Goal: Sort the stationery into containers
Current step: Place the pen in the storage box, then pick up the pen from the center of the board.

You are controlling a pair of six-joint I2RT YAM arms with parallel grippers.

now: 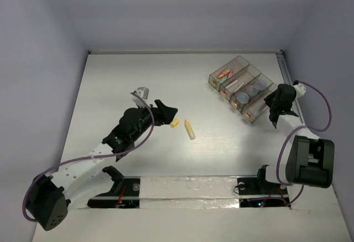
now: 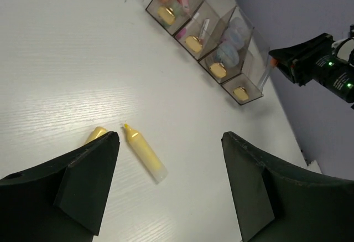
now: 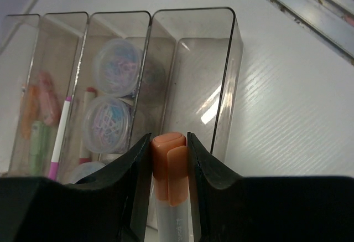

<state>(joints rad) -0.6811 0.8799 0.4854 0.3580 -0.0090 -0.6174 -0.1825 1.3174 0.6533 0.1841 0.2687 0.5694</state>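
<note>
Over the outermost bin on the right arm's side, the right gripper (image 3: 168, 142) has its two fingers pinched tight on an orange-capped marker (image 3: 168, 167). The white barrel runs back between the pads, and the cap points at that end bin. Even seen from the wrist, I can't tell whether the cap touches the bin's near wall. One bin along from there lie round tins (image 3: 116, 75) full of coloured clips. The next bin holds a thin white pen (image 3: 61, 137) with a pink tip, and the far bin holds stubby markers (image 3: 38, 109) in pink, orange and green.

Well apart from the containers, out on the white table (image 1: 110, 76) toward the left arm, a yellow marker (image 2: 144, 153) lies flat. A small yellow bit (image 2: 97, 134) lies near it on the side away from the containers, not touching it. The left gripper (image 2: 170, 139) hangs close by those two, its jaws spread wide with nothing between them. From its wrist, the marker shows in the gap and the bit peeks out by one finger.
</note>
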